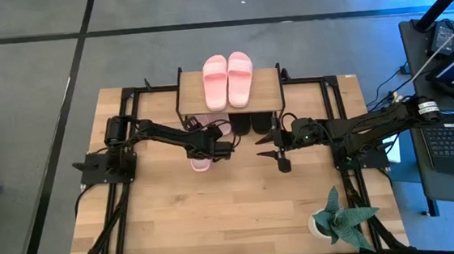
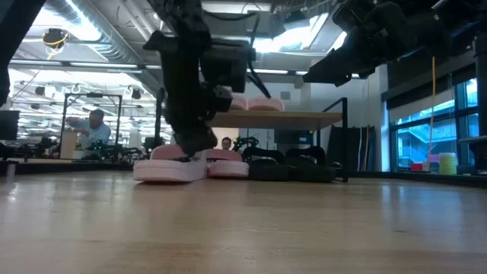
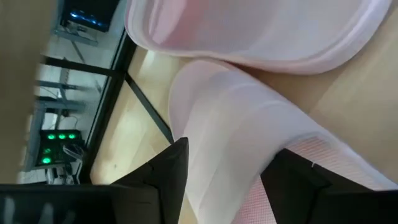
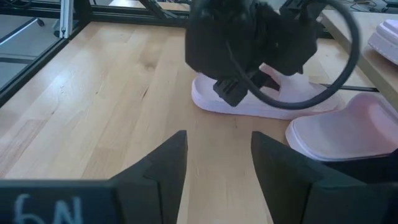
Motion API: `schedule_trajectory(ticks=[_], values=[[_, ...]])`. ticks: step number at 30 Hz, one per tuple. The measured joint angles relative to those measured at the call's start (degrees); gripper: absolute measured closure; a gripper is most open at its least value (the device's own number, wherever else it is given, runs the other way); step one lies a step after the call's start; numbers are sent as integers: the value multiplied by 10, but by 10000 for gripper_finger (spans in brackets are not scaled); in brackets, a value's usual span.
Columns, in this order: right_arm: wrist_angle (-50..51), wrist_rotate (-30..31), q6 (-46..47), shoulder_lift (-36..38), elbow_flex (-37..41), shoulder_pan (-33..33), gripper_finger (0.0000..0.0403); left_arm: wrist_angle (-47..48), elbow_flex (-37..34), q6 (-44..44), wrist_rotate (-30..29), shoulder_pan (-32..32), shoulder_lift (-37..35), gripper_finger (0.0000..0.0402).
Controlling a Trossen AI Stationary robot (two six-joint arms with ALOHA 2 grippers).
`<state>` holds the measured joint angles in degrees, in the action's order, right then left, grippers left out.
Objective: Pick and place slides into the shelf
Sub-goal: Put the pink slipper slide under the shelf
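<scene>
A pink slide (image 1: 201,164) (image 2: 169,169) lies sole down on the table in front of the shelf (image 1: 264,82). My left gripper (image 1: 215,150) (image 3: 227,155) is down on it, part open around its strap. Two pink slides (image 1: 228,80) rest on the shelf's top board. Another pink slide (image 4: 348,130) (image 2: 228,167) and two black slides (image 1: 250,125) (image 2: 293,169) sit on the lower level. My right gripper (image 1: 278,150) (image 4: 217,155) hangs open above the table, right of the left gripper and touching nothing. My left gripper has the pink slide's wide strap (image 3: 230,118) between its two fingers (image 3: 168,174), one on each side, lying across the strap. It comes from above, slanting down. The slide's sole (image 2: 163,176) rests on the table.
A potted plant (image 1: 337,220) stands at the table's near right corner. Black frame rails (image 1: 332,102) run along both sides of the table. Bare wood (image 1: 218,217) lies toward the near edge. People show in the room beyond the table (image 2: 95,125).
</scene>
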<state>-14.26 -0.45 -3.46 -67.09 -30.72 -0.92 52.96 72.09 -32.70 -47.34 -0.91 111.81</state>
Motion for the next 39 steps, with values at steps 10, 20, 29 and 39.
schedule_trajectory(ticks=[10, 20, 29, 39], values=[[0, 0, 0, 0, 0, 0, 223, 26, 31, 13, -1, 16, 0, 221], [0, 0, 0, 0, 0, 0, 223, 55, 31, -1, 34, 4, 0, 209], [0, 0, 0, 0, 0, 0, 223, 55, 31, -1, 34, 7, 0, 133], [6, 0, 0, 0, 0, 0, 223, 63, 31, 2, 40, 45, 0, 125]])
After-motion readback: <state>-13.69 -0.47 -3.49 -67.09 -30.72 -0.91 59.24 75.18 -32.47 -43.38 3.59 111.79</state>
